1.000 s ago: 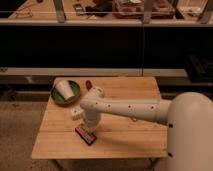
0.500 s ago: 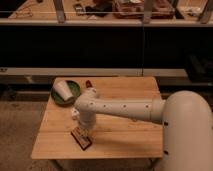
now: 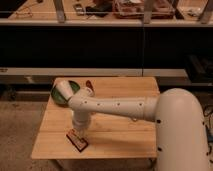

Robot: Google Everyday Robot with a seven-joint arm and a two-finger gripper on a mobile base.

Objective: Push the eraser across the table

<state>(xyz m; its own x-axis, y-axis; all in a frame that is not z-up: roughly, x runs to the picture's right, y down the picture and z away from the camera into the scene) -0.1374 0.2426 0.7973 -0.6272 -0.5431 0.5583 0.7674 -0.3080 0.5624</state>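
The eraser [image 3: 79, 142], a small dark flat block with a red-brown face and a dark edge, lies at an angle near the front left of the light-wood table [image 3: 125, 137]. My white arm reaches in from the right across the tabletop and bends down at its left end. There the gripper [image 3: 77, 132] points downward, shut, its tip right at the eraser's far end. The contact itself is hidden behind the wrist.
A green plate [image 3: 55, 96] with a white cup-like thing [image 3: 63, 90] on it sits at the back left corner. A small red oblong object [image 3: 89, 84] lies beside it. Dark shelving stands behind the table. The eraser lies close to the front edge.
The arm has swung left and toward the front edge. The eraser has slid the same way with the gripper and turned slightly.
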